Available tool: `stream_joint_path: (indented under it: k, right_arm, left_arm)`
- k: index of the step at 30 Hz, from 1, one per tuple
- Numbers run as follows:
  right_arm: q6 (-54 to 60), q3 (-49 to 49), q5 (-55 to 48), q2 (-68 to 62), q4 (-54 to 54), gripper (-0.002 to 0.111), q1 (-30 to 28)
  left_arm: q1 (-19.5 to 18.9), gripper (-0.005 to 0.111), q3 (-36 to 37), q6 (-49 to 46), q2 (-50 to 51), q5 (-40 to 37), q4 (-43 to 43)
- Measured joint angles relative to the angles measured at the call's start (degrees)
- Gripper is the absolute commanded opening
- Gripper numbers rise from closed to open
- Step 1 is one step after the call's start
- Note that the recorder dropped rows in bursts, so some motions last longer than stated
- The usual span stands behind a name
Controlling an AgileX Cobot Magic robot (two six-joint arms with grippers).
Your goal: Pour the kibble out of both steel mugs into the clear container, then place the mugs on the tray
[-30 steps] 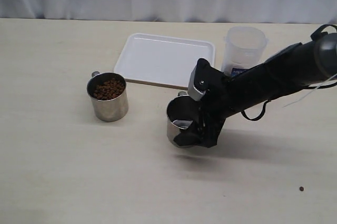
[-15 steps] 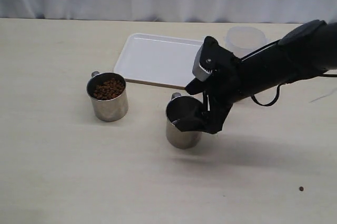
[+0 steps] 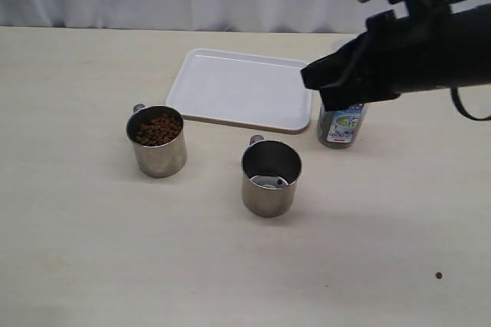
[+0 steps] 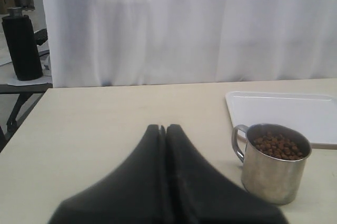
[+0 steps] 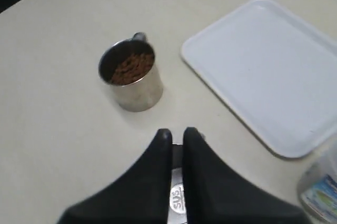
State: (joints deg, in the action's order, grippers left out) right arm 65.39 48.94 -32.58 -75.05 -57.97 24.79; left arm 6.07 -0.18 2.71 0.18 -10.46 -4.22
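An empty steel mug (image 3: 270, 177) stands upright on the table in front of the tray (image 3: 242, 85). My right gripper (image 3: 316, 89) hangs above and to the right of it, fingers a narrow gap apart and holding nothing. In the right wrist view the right gripper (image 5: 177, 132) shows that mug's inside (image 5: 177, 197) through the gap. The other steel mug (image 3: 157, 141) stands to the left, full of kibble (image 3: 159, 129). The clear container (image 3: 341, 123) stands right of the tray with a printed label on it, its top hidden by my right arm. My left gripper (image 4: 162, 128) is shut and empty, away from the full mug (image 4: 275, 162).
One stray pellet (image 3: 439, 275) lies on the table at the front right. The white tray (image 4: 284, 111) has nothing on it. A white curtain closes the back of the table. My left arm is out of the exterior view.
My right gripper has let go of the empty mug and risen up and to the right. The mug now stands alone on the table, and the container's lower part shows again.
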Motion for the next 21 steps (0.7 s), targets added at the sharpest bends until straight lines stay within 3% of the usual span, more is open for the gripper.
stream_joint_path:
  k: [8, 13, 21]
  right_arm:
    - [-6.8, -23.2, 25.2, 23.9, -1.0, 0.005, 0.0]
    - [-9.7, -34.2, 30.0, 38.5, -1.4, 0.005, 0.0]
    - [-11.8, -43.1, 32.9, 55.1, -1.7, 0.005, 0.0]
  left_arm:
    - [0.0, 0.000, 0.0, 0.0, 0.0, 0.0, 0.0]
    - [0.0, 0.000, 0.0, 0.0, 0.0, 0.0, 0.0]
    - [0.0, 0.000, 0.0, 0.0, 0.0, 0.0, 0.0]
